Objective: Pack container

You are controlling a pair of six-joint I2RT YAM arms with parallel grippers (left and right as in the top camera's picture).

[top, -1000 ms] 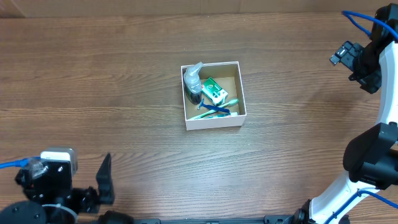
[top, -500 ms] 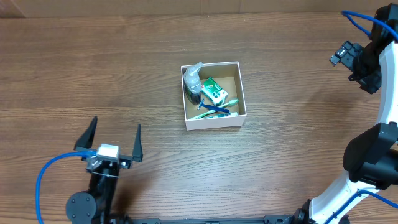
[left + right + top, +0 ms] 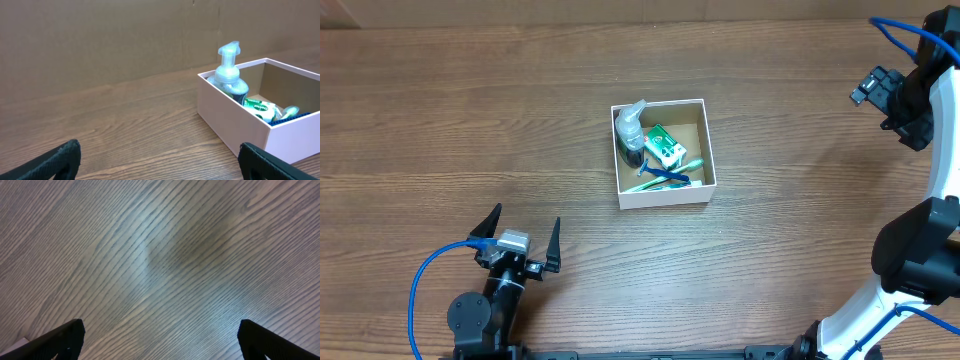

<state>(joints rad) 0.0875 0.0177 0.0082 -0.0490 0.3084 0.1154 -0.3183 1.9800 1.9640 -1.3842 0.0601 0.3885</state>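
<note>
The container [image 3: 665, 193] is a white square box with a brown inside at the table's middle. It holds a clear pump bottle [image 3: 632, 128], a green and white pack [image 3: 666, 146] and a blue razor and a teal toothbrush [image 3: 665, 178]. My left gripper [image 3: 527, 215] is open and empty near the front edge, left of and apart from the container. Its wrist view shows the container's wall [image 3: 235, 125], the pump bottle [image 3: 229, 70] and the green pack [image 3: 260, 106] ahead of the open fingers [image 3: 160, 165]. My right gripper [image 3: 900, 105] is at the far right; its wrist view shows open, empty fingers [image 3: 160, 340] over bare wood.
The wooden table [image 3: 470, 120] surrounds the container. A brown cardboard wall [image 3: 100, 40] stands behind the table. A blue cable [image 3: 420, 290] loops beside the left arm's base, and another [image 3: 890, 35] runs along the right arm.
My left arm has swung from the front left corner to the right and turned its open fingers toward the container. The right arm and the container have not moved.
</note>
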